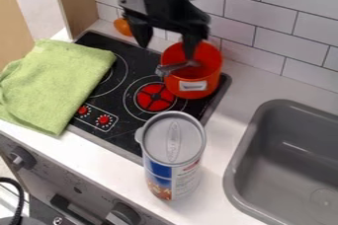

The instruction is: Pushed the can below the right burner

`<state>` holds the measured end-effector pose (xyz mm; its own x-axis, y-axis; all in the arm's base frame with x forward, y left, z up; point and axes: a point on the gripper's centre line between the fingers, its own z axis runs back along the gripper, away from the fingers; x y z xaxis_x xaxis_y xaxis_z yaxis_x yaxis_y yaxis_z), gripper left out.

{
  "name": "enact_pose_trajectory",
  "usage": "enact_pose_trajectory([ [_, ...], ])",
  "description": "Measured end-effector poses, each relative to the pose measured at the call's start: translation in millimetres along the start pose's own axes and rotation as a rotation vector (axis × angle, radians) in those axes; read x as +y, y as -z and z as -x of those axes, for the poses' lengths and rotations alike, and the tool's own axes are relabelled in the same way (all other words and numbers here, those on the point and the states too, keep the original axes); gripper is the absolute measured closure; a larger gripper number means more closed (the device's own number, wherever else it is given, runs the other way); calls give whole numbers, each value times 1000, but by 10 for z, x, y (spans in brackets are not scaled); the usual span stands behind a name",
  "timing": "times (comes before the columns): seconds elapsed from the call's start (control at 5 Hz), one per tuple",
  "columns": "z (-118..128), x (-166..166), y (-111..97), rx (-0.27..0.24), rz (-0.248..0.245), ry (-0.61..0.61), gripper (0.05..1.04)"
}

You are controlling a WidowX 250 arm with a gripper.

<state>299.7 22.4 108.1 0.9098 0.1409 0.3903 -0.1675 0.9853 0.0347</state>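
Now | upright cylindrical can [173, 167], grey lid [173, 139] | 2 fingers [190, 41] apart near round red pot [202, 77] | nubby towel [56, 83]

Gripper: we've got it [166, 50] up top, hanging with its fingers spread wide, one of them over the red pot [206, 80]
Can: tall one [174, 145], grey lid, standing upright on the white counter [228, 135] by the stove's front edge, right side, near the sink [264, 165]
Pot: sits at the stove's back right, pale label on its side, and we see a greyish handle-like piece [177, 66] across its rim
Stove: black top [112, 98], right burner [155, 96] with a red centre, two little red knobs [104, 119] up front
Towel: green, folded [56, 83], draped over the stove's left side and the counter
Backdrop: white tiles [251, 12], plus some orange thing [123, 27] behind the stove, can't tell what, folks
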Motion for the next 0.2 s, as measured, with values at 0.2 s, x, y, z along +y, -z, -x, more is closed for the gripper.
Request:
enact_pose_trajectory([
  [0.2, -117, 194, 21, -20, 8, -25, 84],
])
